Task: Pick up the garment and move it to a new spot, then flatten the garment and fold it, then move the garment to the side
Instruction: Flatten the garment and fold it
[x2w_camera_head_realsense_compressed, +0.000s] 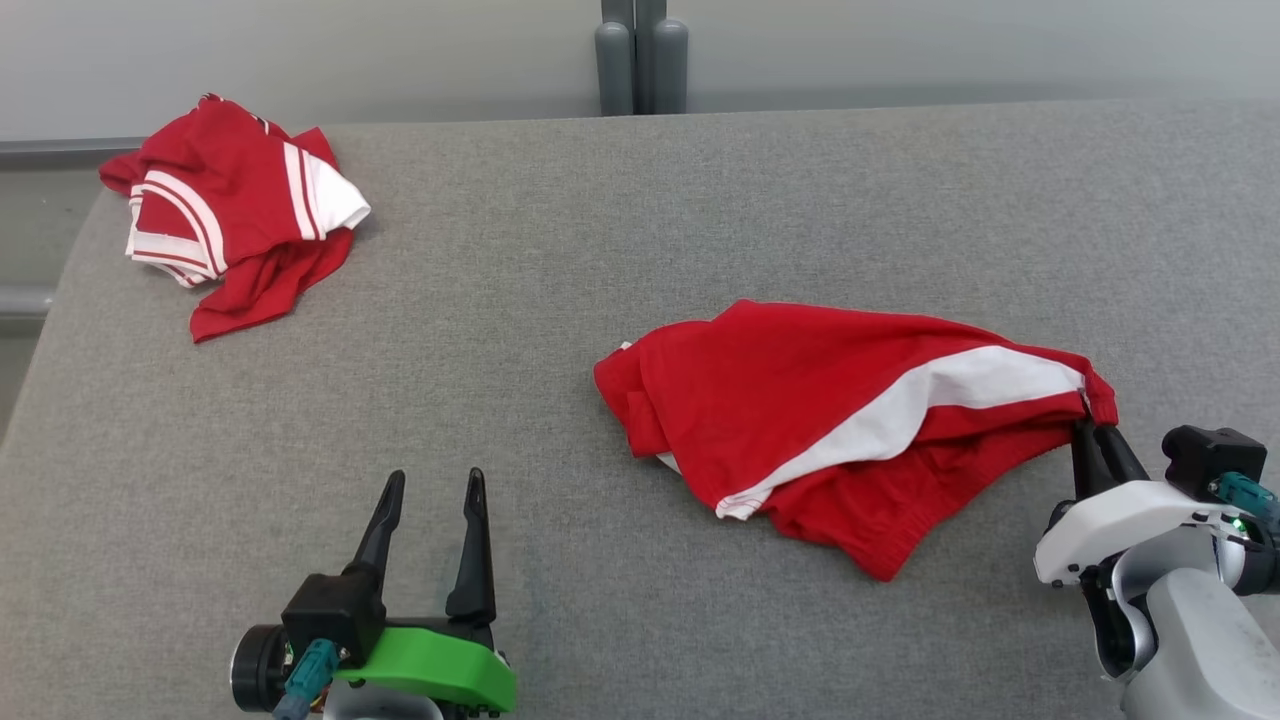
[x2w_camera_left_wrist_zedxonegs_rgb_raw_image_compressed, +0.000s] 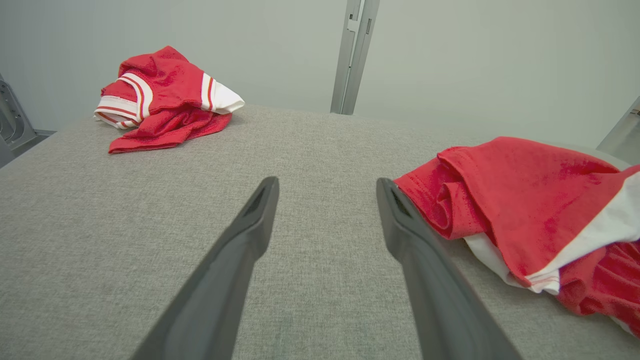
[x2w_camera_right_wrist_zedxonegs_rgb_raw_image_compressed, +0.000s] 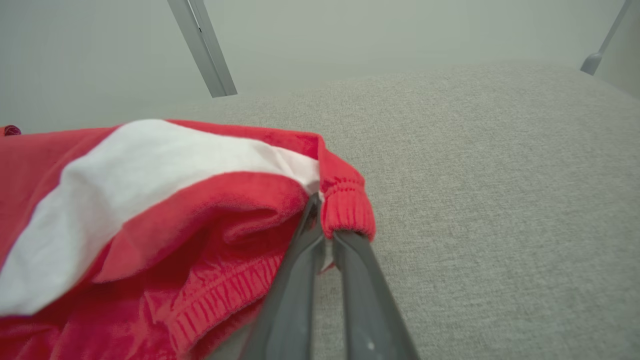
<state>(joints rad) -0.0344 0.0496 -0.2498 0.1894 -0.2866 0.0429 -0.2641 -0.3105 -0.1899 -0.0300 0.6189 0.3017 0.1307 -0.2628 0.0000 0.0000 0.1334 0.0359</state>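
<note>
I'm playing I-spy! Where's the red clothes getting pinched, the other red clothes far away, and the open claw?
pinched garment (x2w_camera_head_realsense_compressed: 800, 400), head view, its red middle.
far garment (x2w_camera_head_realsense_compressed: 240, 165), head view, its red top fold.
left gripper (x2w_camera_head_realsense_compressed: 435, 478), head view, between its open fingertips.

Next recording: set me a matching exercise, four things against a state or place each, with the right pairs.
Column one:
1. left hand
2. right hand
3. near garment
4. far garment

Column two:
A. bunched at the far left corner of the grey surface
B. open, with nothing between its fingers
C. shut on a red ribbed edge
D. lying rumpled, pinched at its right end

Pairs: 1-B; 2-C; 3-D; 4-A
</note>
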